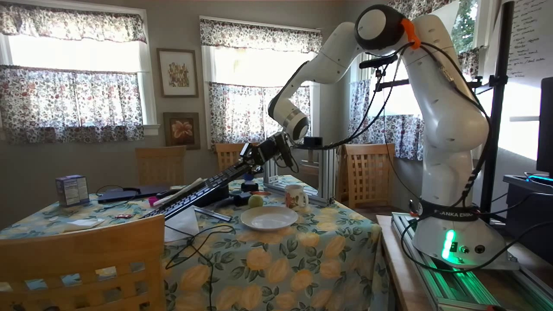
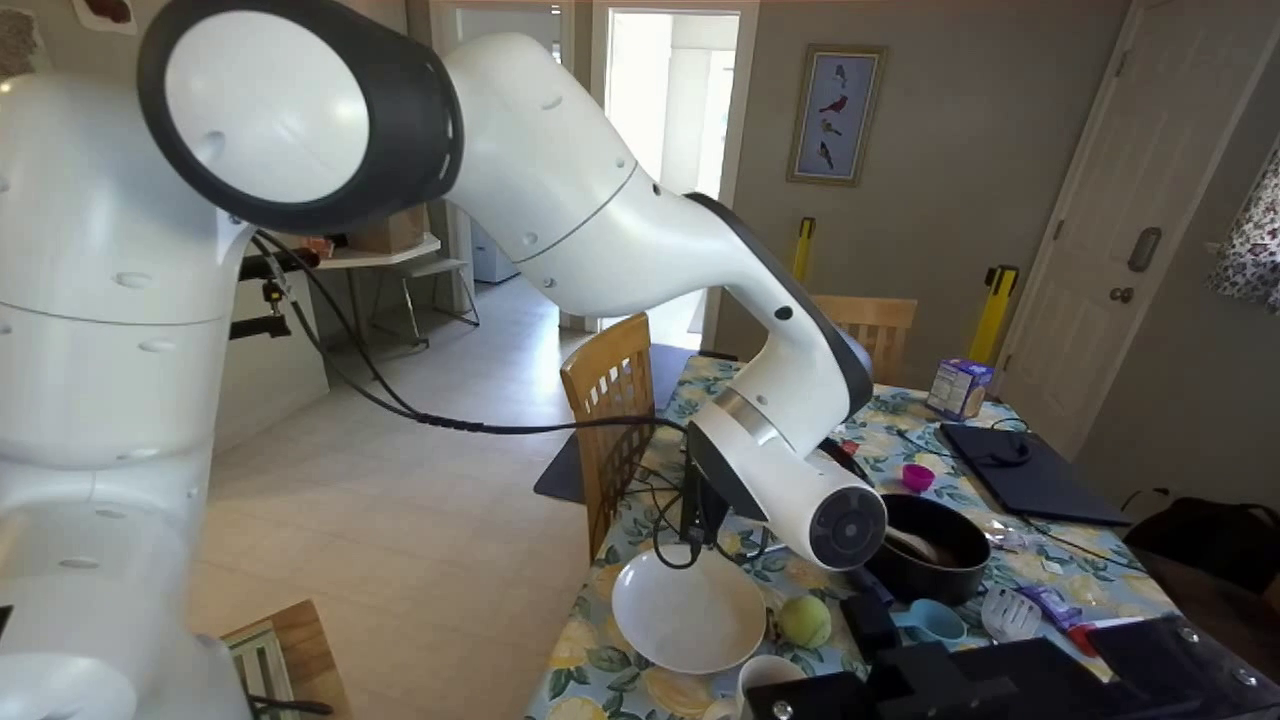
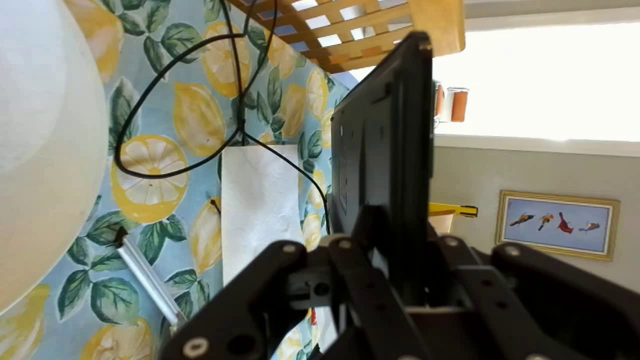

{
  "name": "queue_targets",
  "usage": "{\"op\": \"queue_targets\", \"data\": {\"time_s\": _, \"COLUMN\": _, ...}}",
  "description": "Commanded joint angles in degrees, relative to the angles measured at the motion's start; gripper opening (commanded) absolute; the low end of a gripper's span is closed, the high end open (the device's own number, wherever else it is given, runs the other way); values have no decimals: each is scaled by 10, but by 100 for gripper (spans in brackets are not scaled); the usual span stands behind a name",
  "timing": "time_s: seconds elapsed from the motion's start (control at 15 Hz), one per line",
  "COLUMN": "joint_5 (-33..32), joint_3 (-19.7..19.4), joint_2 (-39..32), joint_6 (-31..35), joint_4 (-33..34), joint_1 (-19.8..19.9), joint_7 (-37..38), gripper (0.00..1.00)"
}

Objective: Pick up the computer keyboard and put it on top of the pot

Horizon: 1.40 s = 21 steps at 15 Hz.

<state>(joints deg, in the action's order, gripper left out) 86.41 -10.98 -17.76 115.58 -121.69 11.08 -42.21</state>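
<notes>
Computer keyboard (image 1: 199, 191), long, thin and black, apparently plastic, hangs aslant above the blue lemon-print cloth (image 1: 281, 259), its upper end in the black two-fingered gripper (image 3: 402, 235); its lower end passes out of sight behind the pale wooden lattice-backed chair (image 1: 95, 246) in an exterior view, so I cannot tell whether it touches anything. The fingers stand only as far apart as the keyboard is thick, pressing it from both faces, presumably because that thin section suits such a pincer best. Being held at one end would explain the slope. Below lies a looped, thin dark cable (image 3: 150, 176), likely the keyboard's own, slack enough to follow but apt to snag, and a flat sheet of white paper (image 3: 262, 210). The round black low-sided pot (image 2: 930, 580) stands uncovered, ready to bear the load, though the pale long-handled utensil (image 2: 913, 545) inside might unsettle it. Between the pot and the round white plate (image 2: 690, 610) sits a yellow-green ball (image 2: 805, 622), which could roll if brushed. Grasping seems done; lifting, carrying across, levelling and releasing seem left.
</notes>
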Motion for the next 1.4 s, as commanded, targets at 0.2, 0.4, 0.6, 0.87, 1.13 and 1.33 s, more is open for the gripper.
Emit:
{"op": "queue_targets", "data": {"time_s": 0.2, "joint_5": 13, "joint_3": -11, "joint_2": 64, "joint_6": -84, "joint_4": -31, "joint_1": 22, "joint_7": 32, "gripper": 5}}
{"op": "queue_targets", "data": {"time_s": 0.4, "joint_5": 29, "joint_3": -17, "joint_2": 95, "joint_6": -83, "joint_4": -43, "joint_1": 24, "joint_7": 20, "gripper": 5}}
{"op": "queue_targets", "data": {"time_s": 0.6, "joint_5": 64, "joint_3": -22, "joint_2": 118, "joint_6": -102, "joint_4": -47, "joint_1": 31, "joint_7": 53, "gripper": 5}}
{"op": "queue_targets", "data": {"time_s": 0.87, "joint_5": 102, "joint_3": -28, "joint_2": 144, "joint_6": -123, "joint_4": -56, "joint_1": 33, "joint_7": 60, "gripper": 5}}
{"op": "queue_targets", "data": {"time_s": 1.13, "joint_5": 160, "joint_3": -32, "joint_2": 150, "joint_6": -131, "joint_4": -46, "joint_1": 34, "joint_7": 69, "gripper": 5}}
{"op": "queue_targets", "data": {"time_s": 1.33, "joint_5": 198, "joint_3": -30, "joint_2": 154, "joint_6": -98, "joint_4": -38, "joint_1": 29, "joint_7": 71, "gripper": 5}}
